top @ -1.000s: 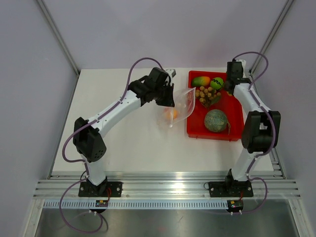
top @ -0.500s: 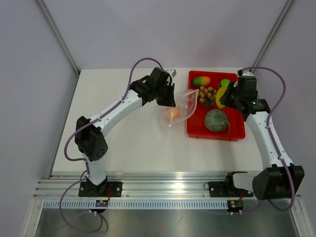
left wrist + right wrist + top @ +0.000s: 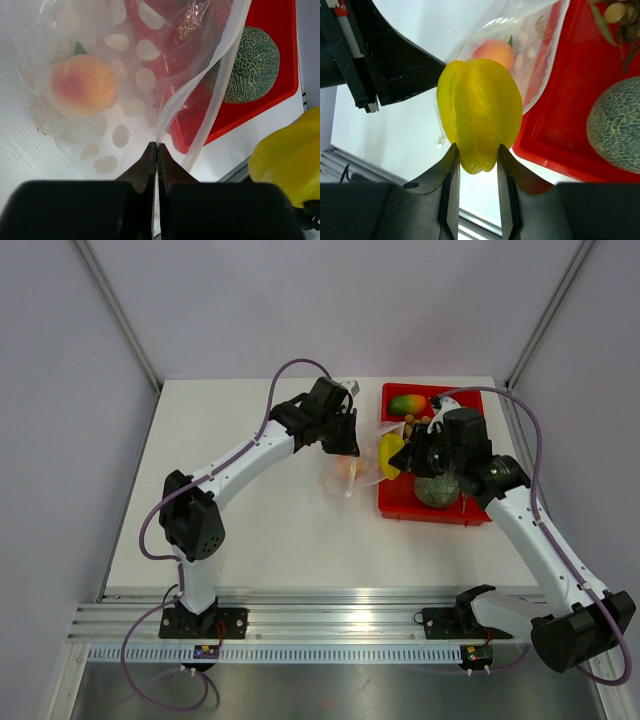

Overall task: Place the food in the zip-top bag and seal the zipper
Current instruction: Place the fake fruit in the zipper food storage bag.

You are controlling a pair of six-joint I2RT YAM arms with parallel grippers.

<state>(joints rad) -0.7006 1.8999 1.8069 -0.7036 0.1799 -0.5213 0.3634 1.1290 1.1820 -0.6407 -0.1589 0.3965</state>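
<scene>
My left gripper [image 3: 349, 445] [image 3: 158, 146] is shut on the upper lip of the clear zip-top bag [image 3: 352, 465] [image 3: 115, 90], holding its mouth open beside the red tray. The whitish zipper [image 3: 220, 75] runs along the mouth edge. An orange-peach fruit [image 3: 82, 85] [image 3: 495, 52] lies inside the bag. My right gripper [image 3: 398, 458] [image 3: 477, 152] is shut on the yellow piece [image 3: 388, 456] [image 3: 480, 112] and holds it above the bag's mouth. The netted melon [image 3: 437, 484] [image 3: 247, 62], longan cluster [image 3: 412, 423] and red-green mango [image 3: 407, 404] sit in the tray. The green apple is hidden.
The red tray [image 3: 475, 515] stands at the right of the white table, its left edge touching the bag. The left arm [image 3: 250, 455] crosses the table's middle. A metal rail [image 3: 330, 615] runs along the near edge.
My right gripper has lifted the yellow piece out of the tray and carried it left to the bag's mouth. My left gripper has kept its hold on the bag.
</scene>
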